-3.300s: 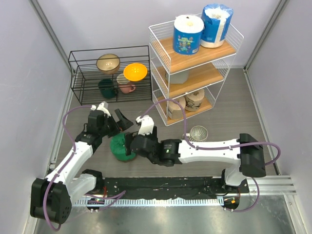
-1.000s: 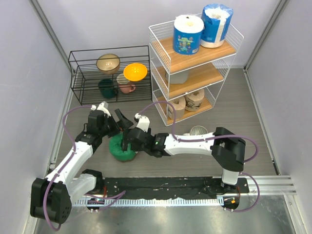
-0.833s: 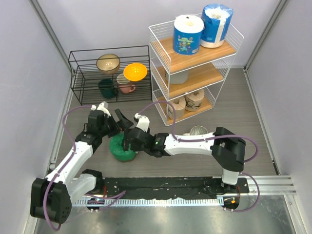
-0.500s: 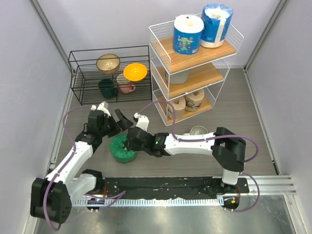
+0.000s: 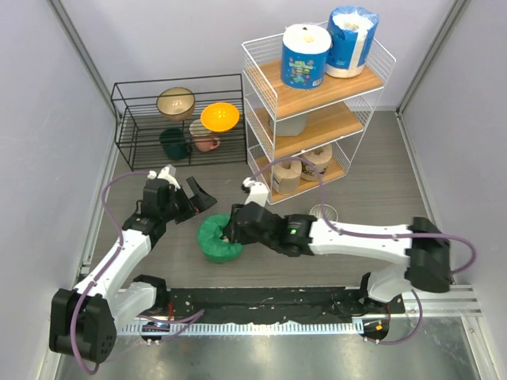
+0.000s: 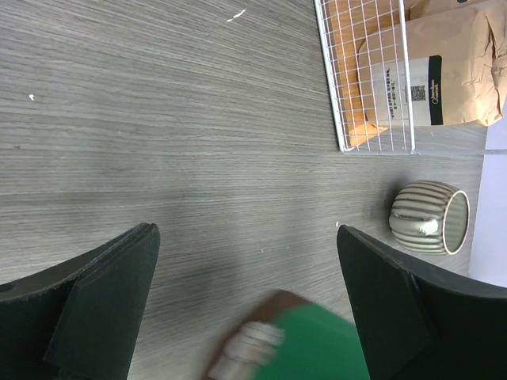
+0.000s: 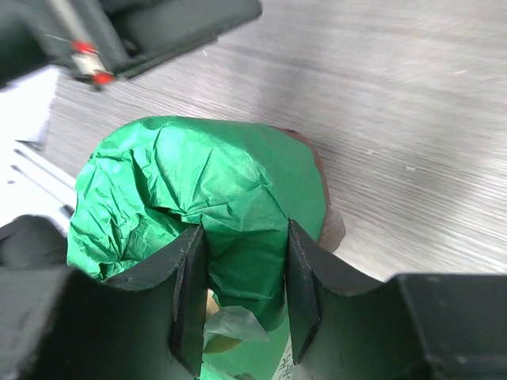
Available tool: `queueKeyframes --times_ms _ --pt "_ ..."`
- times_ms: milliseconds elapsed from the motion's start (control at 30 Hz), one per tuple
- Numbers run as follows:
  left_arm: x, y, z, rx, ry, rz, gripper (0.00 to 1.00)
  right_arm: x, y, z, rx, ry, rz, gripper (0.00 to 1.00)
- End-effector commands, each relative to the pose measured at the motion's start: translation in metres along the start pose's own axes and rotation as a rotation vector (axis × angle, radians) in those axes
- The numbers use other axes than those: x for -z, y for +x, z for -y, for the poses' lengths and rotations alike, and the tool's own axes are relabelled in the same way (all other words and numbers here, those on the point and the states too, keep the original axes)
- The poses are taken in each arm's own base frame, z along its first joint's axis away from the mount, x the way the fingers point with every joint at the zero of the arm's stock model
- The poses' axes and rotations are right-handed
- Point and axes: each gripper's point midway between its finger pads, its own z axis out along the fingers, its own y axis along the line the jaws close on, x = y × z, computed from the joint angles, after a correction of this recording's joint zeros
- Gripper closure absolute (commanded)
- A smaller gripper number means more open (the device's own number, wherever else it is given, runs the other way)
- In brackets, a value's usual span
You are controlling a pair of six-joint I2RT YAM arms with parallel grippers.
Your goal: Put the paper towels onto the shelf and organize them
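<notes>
The right gripper (image 7: 242,265) is pinched shut on a fold of the green paper towel roll (image 7: 198,182), biting the crinkled wrap near its core end. That is probably because the fat roll is too wide to span. The roll sits low between the arms, on or just off the table (image 5: 380,182) — I cannot tell which — and near the white wire shelf (image 5: 305,99), not yet on it. The left gripper (image 6: 245,233) hovers beside it, jaws spread wide and empty. Blue-wrapped rolls (image 5: 306,55) fill the top tier and tan rolls (image 5: 287,176) the bottom, so the middle tier looks like the free slot.
</notes>
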Motion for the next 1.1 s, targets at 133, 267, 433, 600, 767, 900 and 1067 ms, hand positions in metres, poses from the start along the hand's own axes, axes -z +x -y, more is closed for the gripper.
queueKeyframes --times_ms 133,267,433,600,767,900,1067 --pt "0.0 -0.008 0.013 -0.007 0.045 0.021 0.0 0.098 -0.077 0.05 -0.059 0.098 0.23 0.69" --pt "0.001 -0.009 0.013 -0.007 0.047 0.024 0.0 0.147 -0.116 0.094 -0.119 0.2 0.358 0.69" --pt "0.001 -0.009 0.012 -0.007 0.041 0.023 0.0 0.177 -0.162 0.14 -0.148 0.315 0.44 0.69" --pt "0.001 -0.008 0.012 -0.009 0.043 0.021 0.0 0.212 -0.221 0.145 -0.138 0.36 0.563 0.69" --pt "0.002 -0.009 0.012 -0.008 0.039 0.025 0.0 0.229 -0.256 0.148 -0.112 0.406 0.621 0.69" --pt "0.002 -0.008 0.011 -0.008 0.037 0.022 0.0 0.239 -0.273 0.159 -0.114 0.446 0.653 0.7" --pt "0.001 -0.007 0.011 -0.006 0.039 0.02 0.0 0.233 -0.285 0.178 -0.121 0.488 0.646 0.71"
